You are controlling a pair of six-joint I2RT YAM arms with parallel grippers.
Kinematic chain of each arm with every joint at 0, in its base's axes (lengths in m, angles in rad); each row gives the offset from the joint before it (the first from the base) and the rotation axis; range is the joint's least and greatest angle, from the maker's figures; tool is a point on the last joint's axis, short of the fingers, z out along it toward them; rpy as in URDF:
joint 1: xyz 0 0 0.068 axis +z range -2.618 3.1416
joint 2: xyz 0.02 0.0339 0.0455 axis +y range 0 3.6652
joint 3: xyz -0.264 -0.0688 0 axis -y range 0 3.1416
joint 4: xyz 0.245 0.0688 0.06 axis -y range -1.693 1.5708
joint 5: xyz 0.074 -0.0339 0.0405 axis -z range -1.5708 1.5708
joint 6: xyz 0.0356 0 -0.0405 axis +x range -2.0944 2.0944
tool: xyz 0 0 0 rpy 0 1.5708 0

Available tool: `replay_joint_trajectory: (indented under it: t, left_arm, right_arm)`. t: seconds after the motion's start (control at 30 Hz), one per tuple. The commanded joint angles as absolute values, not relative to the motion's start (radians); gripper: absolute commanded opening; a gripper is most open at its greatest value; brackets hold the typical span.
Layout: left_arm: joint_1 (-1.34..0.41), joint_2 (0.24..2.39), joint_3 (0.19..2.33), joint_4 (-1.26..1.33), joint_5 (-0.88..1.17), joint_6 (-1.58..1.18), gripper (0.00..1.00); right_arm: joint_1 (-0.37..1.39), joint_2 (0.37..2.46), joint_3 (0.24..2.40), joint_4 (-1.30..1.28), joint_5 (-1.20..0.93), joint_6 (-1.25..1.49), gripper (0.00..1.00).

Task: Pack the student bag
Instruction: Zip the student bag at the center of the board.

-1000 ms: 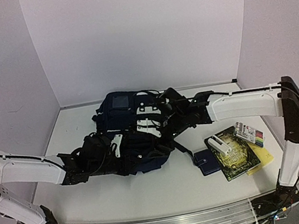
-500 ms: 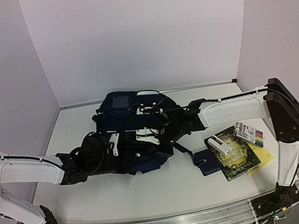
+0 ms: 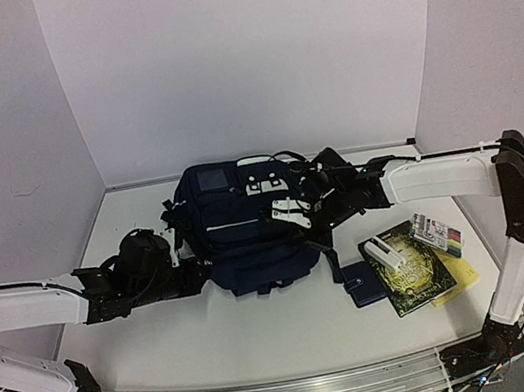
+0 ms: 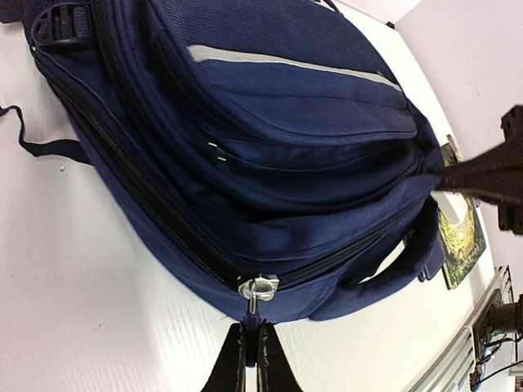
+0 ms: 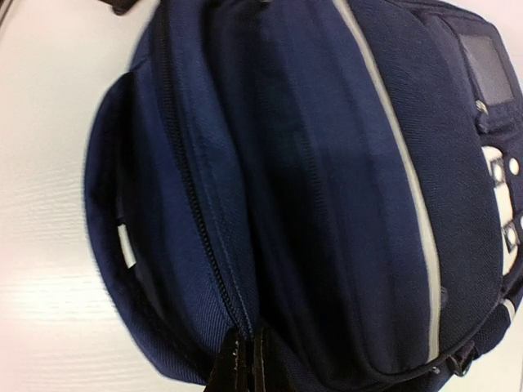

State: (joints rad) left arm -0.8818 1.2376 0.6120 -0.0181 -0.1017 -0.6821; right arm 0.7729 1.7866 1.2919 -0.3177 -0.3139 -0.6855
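At the student bag (image 5: 327, 204), the right pincer (image 5: 245, 347) has closed.

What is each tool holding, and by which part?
The left tool pinches the student bag by its metal zipper pull; the right tool pinches its fabric beside a zipper.

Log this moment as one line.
left hand shut on zipper pull | right hand pinching student bag fabric | book, wallet lying outside
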Motion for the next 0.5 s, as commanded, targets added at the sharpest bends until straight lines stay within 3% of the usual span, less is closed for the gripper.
replay_joint_trajectory:
  t: [0.0,0.03,0.07,0.13,0.2,0.47]
  left_arm:
    - [-0.860,1.209,0.581,0.074,-0.073,-0.661,0.00]
    - [-0.859,1.223,0.582,0.112,-0.030,-0.656,0.00]
    - [-0.860,1.247,0.592,0.154,0.017,-0.651,0.00]
    - [-0.861,1.303,0.620,0.210,0.086,-0.644,0.00]
    - [-0.864,1.349,0.661,0.229,0.128,-0.636,0.00]
    - [-0.868,1.399,0.695,0.280,0.194,-0.638,0.00]
  right_arm:
    - [0.687,1.783,1.334,-0.364,-0.205,-0.730,0.00]
    - [0.689,1.792,1.357,-0.370,-0.221,-0.717,0.00]
    - [0.695,1.795,1.380,-0.380,-0.257,-0.685,0.11]
    - [0.726,1.791,1.410,-0.394,-0.305,-0.641,0.42]
    - [0.779,1.782,1.422,-0.398,-0.310,-0.621,0.58]
    - [0.937,1.856,1.516,-0.392,-0.351,-0.523,0.59]
